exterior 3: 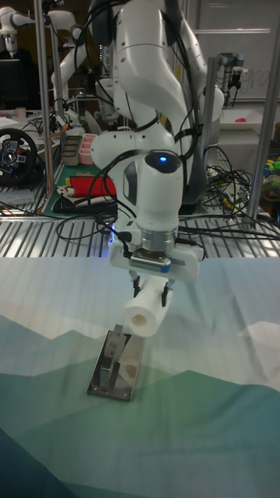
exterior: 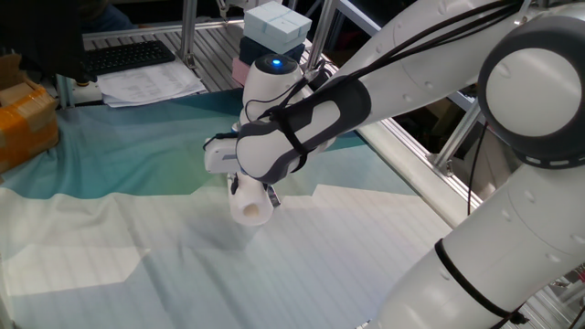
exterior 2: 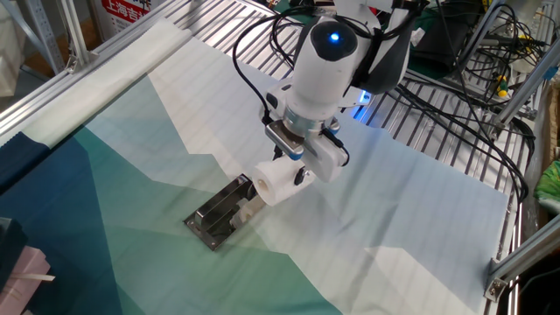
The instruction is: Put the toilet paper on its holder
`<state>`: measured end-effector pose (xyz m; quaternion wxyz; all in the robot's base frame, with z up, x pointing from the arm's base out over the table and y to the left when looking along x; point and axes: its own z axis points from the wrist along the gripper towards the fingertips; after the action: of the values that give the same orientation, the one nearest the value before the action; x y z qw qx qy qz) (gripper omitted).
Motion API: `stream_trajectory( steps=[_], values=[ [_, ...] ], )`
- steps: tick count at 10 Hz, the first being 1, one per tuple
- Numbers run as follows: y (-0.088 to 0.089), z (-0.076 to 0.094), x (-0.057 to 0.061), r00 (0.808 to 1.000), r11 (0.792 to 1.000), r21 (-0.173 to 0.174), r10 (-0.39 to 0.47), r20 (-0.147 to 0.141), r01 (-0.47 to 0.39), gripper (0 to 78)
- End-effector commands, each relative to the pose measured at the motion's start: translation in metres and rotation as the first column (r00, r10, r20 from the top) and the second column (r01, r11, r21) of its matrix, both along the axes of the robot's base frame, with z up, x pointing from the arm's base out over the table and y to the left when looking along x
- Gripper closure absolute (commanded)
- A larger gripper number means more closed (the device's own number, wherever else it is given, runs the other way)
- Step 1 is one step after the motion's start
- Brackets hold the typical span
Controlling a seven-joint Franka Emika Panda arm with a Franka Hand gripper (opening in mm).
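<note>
Gripper (exterior 3: 161, 289) clenched on plump white toilet paper roll with hollow tube centre (exterior 3: 146, 313), tilted, lifted off the worktop; hanging just above the far end of grey metal holder plate (exterior 2: 219, 216).

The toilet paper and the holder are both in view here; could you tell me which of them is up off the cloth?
The toilet paper: the gripper holds it tilted in the air, while the holder lies flat on the cloth.
</note>
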<state>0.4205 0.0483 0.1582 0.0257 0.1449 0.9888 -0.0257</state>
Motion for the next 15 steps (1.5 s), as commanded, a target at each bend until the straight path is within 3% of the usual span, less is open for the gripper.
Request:
stream_trajectory(
  steps=[1,15],
  values=[
    [-0.0204,0.0032,-0.0010,0.999,0.999,-0.008,0.050,0.003,-0.050,76.3],
    [-0.0247,-0.0010,0.0014,0.996,0.996,-0.021,0.084,0.012,-0.084,76.3]
  ],
)
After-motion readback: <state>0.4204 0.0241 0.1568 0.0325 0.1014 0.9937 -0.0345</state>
